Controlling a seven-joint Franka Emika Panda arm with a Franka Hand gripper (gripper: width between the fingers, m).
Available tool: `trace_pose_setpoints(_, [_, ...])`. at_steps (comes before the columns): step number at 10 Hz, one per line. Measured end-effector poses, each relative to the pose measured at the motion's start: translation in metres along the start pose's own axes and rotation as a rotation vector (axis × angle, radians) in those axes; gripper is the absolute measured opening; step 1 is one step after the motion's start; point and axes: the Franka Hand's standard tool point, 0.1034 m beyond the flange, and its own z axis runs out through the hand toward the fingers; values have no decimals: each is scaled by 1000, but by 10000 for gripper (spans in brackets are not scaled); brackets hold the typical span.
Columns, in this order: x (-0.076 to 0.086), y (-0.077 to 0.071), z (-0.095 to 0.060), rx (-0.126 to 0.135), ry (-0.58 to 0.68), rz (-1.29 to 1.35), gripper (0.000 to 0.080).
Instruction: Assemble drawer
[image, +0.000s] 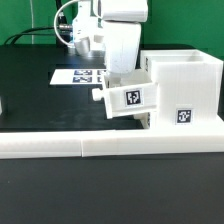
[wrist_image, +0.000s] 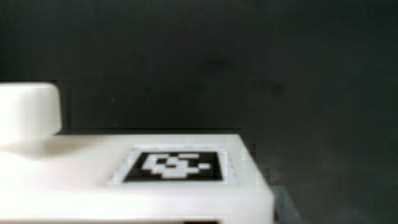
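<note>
In the exterior view, my gripper (image: 110, 80) comes down from above and is shut on a small white drawer tray (image: 128, 98). The tray carries a black-and-white tag and hangs tilted just above the table. Its far side touches the open face of the tall white casing (image: 188, 85), which stands on the exterior view's right and bears its own tag. In the wrist view the tray (wrist_image: 169, 195) with its tag fills the lower part over the dark table. Its white knob sticks out from its front. My fingertips are hidden there. I see no second tray.
Long low white border bars (image: 100, 147) run along the table's near edge in front of the casing. The marker board (image: 78, 75) lies flat on the black table behind the gripper. A white bar end (image: 3, 104) shows at the exterior view's left edge.
</note>
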Motion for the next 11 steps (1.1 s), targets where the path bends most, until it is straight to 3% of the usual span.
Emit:
trace_pose_setpoints(3, [1, -2, 1, -13, -3, 54, 44])
trace_pose_setpoints(11, [6, -3, 0, 2, -48, 63, 44])
